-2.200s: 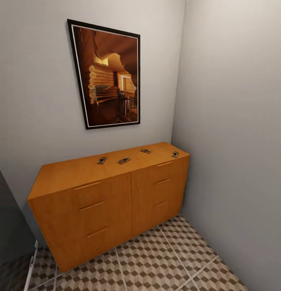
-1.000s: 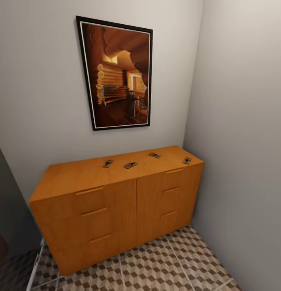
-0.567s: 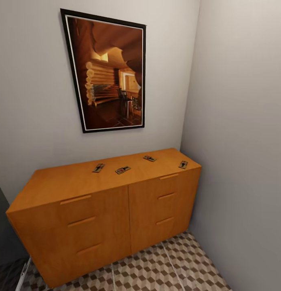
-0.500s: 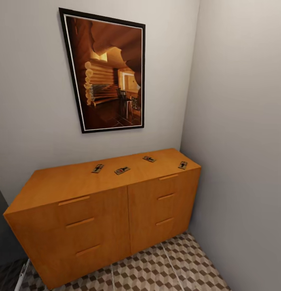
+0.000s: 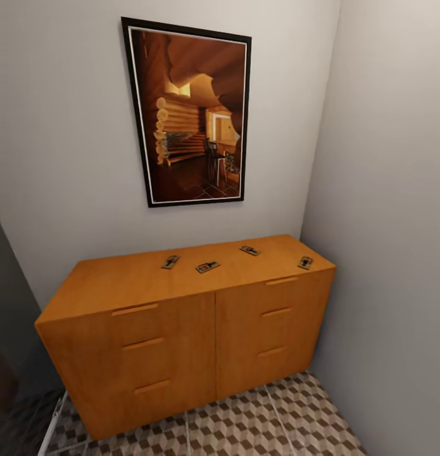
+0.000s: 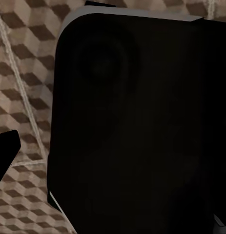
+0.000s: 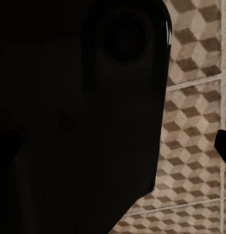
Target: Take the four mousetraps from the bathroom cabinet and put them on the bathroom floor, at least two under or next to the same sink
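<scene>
Far-left mousetrap: lies flat on the surface of the cabinet, toward the back edge; we judge it a long reach across the top, so a low arm could clip the front edge.
Second mousetrap: just beside the first, apart from it; a careless pinch on one may nudge the other.
Third mousetrap: farthest back, near the wall under the framed picture; we risk an elbow or wrist hitting the wall.
Right-end mousetrap: near the front corner by the side wall; a push could slide it off the edge.
Bathroom floor: tiled strip in front, no trap on it yet.
Jaws: we cannot tell whether either is open or closed; the wrist views show dark robot bodywork over tile.
</scene>
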{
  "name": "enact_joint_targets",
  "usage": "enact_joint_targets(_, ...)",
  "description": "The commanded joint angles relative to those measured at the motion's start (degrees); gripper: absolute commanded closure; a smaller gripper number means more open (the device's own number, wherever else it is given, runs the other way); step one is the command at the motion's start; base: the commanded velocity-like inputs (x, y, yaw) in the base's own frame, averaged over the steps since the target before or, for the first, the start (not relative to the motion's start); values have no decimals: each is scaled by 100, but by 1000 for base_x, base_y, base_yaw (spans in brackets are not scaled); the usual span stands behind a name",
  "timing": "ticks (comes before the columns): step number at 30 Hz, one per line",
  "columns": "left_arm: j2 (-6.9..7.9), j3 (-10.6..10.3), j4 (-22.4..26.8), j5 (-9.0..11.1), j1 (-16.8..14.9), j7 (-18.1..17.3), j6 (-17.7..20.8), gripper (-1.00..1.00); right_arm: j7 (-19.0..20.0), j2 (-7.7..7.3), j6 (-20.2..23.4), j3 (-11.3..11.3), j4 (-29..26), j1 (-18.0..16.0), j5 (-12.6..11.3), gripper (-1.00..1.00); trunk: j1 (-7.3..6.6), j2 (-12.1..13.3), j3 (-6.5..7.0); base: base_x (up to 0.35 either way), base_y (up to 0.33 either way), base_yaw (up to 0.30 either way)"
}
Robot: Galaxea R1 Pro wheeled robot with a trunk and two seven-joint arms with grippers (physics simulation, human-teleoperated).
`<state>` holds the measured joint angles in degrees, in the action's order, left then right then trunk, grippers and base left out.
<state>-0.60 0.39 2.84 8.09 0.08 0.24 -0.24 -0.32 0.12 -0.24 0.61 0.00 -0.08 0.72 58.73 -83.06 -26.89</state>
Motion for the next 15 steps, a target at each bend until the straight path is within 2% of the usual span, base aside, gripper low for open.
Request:
enact_joint_targets(1,-3,1,6,47,1,3,-3,-100,-3,1,-3,4,0,-1,7,-100,0,-2,-4,1,0,266)
enact_joint_targets(7,-8,4,6,45,1,3,-1,-100,-3,-2,-3,4,0,-1,8,-100,0,-2,-4,0,0,265)
enact_joint_targets(15,-10,4,6,40,1,3,1,-100,-3,-3,-3,-5,0,-1,-5,-100,0,-2,-4,0,0,73)
